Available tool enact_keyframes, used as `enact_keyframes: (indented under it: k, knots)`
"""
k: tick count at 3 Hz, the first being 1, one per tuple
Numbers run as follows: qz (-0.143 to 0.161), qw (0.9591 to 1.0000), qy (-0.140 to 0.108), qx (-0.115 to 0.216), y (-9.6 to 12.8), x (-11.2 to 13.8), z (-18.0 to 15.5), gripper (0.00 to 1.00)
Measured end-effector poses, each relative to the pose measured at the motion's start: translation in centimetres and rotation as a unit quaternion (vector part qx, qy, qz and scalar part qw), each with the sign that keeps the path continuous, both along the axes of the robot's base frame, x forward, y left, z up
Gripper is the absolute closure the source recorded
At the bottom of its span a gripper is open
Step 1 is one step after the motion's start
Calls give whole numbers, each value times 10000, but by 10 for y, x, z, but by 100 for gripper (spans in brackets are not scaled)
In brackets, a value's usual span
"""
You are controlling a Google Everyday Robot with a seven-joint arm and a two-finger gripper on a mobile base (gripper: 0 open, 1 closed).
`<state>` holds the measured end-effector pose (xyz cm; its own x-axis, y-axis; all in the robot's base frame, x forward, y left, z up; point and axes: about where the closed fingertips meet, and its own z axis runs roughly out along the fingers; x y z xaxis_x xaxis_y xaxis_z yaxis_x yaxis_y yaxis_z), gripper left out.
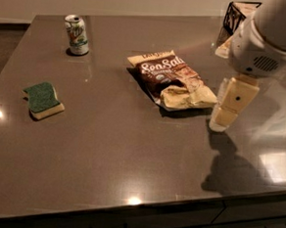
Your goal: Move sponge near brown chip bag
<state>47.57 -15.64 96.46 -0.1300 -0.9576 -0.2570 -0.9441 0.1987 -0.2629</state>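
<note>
Claw (222, 117) just beside brown chip bag (167, 77), free table (130, 154) between bag and sponge (42, 99), soda can (77, 34) at far left corner, wire basket (228, 18) behind claw

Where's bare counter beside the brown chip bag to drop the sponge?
Widest bare patch: left of the brown chip bag, between it and the sponge, in front of the soda can. The front strip along the table edge is bare too. Crowded: right side, where the gripper hangs beside the bag.

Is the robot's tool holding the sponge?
No, the sponge lies alone on the table; the tool hangs beside the brown chip bag.
</note>
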Motion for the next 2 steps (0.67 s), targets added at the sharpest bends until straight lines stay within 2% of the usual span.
enact_keyframes:
  k: [1, 2]
  knots:
    - [185, 9997, 13, 145, 45, 22, -10, 0]
    - [217, 9987, 159, 431, 92, 42, -19, 0]
